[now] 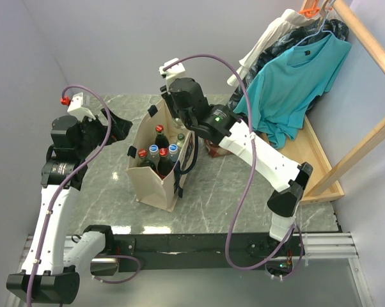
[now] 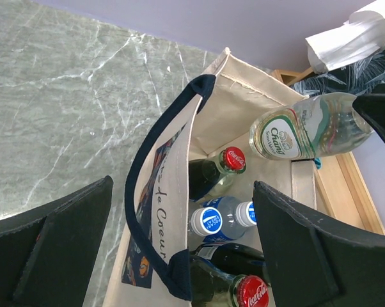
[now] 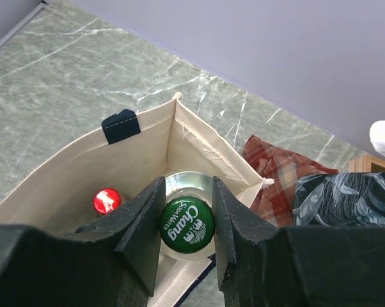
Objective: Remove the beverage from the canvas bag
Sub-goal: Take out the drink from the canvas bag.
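The left gripper [image 2: 181, 188] hangs over the far left of the marble bench [image 1: 231, 192], jaws wide apart and holding nothing, pointed at the canvas bag [image 1: 155, 185] just right of it. The bag stands upright near the middle of the bench, mouth open, with one navy handle [image 2: 148, 160] arching over the printed side.

Inside it stand several bottles: dark ones with red caps [image 2: 233, 158] and clear ones with blue caps [image 2: 210, 220], packed close together.

At the far end of the bag, the right gripper [image 3: 187, 192] reaches in nearly level from the right, its jaws clamped on the neck of the green-capped bottle [image 3: 187, 224], one finger on each side just under the cap. This clear glass bottle sits in the bag's far corner, higher than the others, its neck and shoulder above the rim. Whether its base has cleared the rim I cannot tell.

Just right of the bag lies a red plaid cloth [image 3: 279, 173] on the bench. Farther right, a teal shirt [image 1: 295, 83] and a white garment [image 1: 269, 35] hang from a wooden rack [image 1: 371, 38] against the wall.
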You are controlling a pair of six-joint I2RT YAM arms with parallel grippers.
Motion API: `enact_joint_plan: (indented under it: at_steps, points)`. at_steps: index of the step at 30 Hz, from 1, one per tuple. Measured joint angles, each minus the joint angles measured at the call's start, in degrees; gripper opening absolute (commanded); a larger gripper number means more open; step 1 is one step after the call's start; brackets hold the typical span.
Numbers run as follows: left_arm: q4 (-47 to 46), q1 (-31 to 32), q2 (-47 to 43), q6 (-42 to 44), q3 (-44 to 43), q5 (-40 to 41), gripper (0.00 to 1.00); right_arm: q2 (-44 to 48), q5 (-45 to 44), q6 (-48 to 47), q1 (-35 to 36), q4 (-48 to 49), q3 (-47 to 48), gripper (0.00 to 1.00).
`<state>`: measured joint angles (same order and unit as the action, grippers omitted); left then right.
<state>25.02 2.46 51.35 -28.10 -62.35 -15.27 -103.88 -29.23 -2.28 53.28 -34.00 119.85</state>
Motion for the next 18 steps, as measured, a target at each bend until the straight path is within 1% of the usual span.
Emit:
enact_joint_plan:
  at_steps: [18]
  points:
    - [0.1, 0.0, 0.0, 0.4, 0.0, -0.4, 0.96, 4.7, -2.1, -0.9, 1.0, 0.0, 0.1, 0.00]
